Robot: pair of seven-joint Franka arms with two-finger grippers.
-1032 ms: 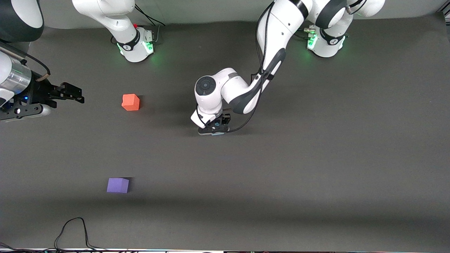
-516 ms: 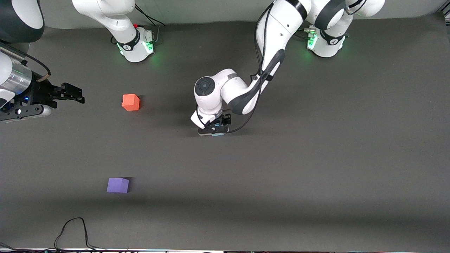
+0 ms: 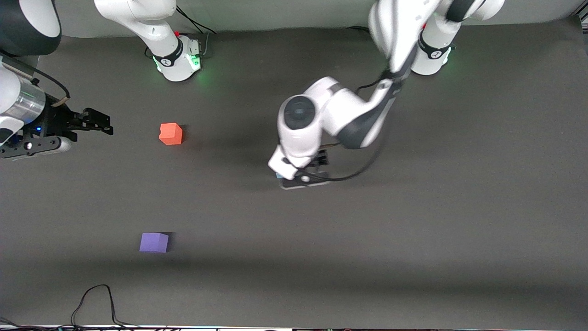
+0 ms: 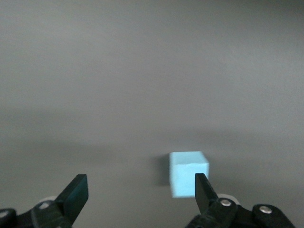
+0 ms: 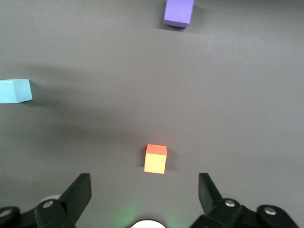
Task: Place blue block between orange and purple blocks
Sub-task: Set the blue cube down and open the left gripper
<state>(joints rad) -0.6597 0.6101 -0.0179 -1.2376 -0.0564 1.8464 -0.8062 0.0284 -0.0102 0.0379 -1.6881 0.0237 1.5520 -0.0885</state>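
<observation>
The blue block (image 4: pixel 189 174) lies on the dark table mat near the middle. In the front view only a sliver of it (image 3: pixel 278 175) shows under the left hand. My left gripper (image 4: pixel 140 187) is open and empty over the mat, and the block sits off to one side by one fingertip (image 4: pixel 203 190), not centred between the two. The orange block (image 3: pixel 171 134) lies toward the right arm's end. The purple block (image 3: pixel 154 242) lies nearer the front camera than the orange one. My right gripper (image 3: pixel 98 122) waits open high above the table. Its wrist view also shows the purple block (image 5: pixel 179 13) and the blue block (image 5: pixel 15 90).
The right arm's base (image 3: pixel 177 59) and the left arm's base (image 3: pixel 429 55) stand at the table's back edge. A black cable (image 3: pixel 96 299) loops at the edge nearest the front camera. Bare mat (image 3: pixel 161 188) lies between the orange and purple blocks.
The left arm has swung toward its own end of the table and risen, so its gripper is no longer low around the blue block. The right arm has barely moved.
</observation>
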